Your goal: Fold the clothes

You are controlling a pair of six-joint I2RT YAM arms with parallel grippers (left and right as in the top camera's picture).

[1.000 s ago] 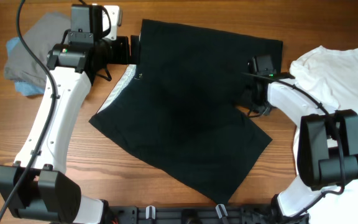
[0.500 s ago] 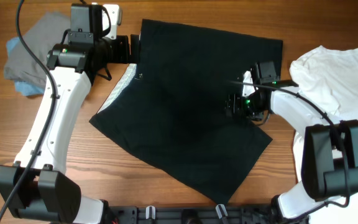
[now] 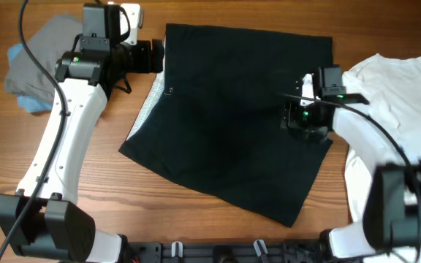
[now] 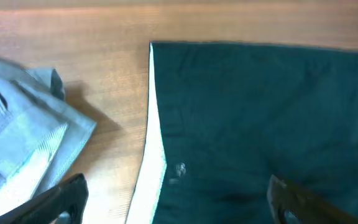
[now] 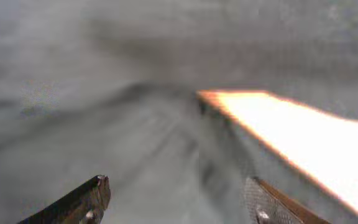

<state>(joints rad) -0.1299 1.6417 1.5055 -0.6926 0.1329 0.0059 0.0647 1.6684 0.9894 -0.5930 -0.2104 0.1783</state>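
Observation:
The large black shorts lie spread flat across the middle of the table, their pale grey inner waistband showing along the left edge. My left gripper hovers open at the shorts' upper left corner. In the left wrist view its gripper straddles the waistband strip and black cloth without clamping them. My right gripper is open over the shorts' right side. In the right wrist view its gripper has dark cloth and a bright strip below it.
Grey shorts on a light-blue cloth are bunched at the far left, also seen as a pale heap. A white T-shirt lies at the right edge. Bare wood shows beside the shorts' right edge.
My right gripper has opened, let go of the black cloth and risen a little. The shorts' lower half has shifted right. My left gripper has stayed over the waistband.

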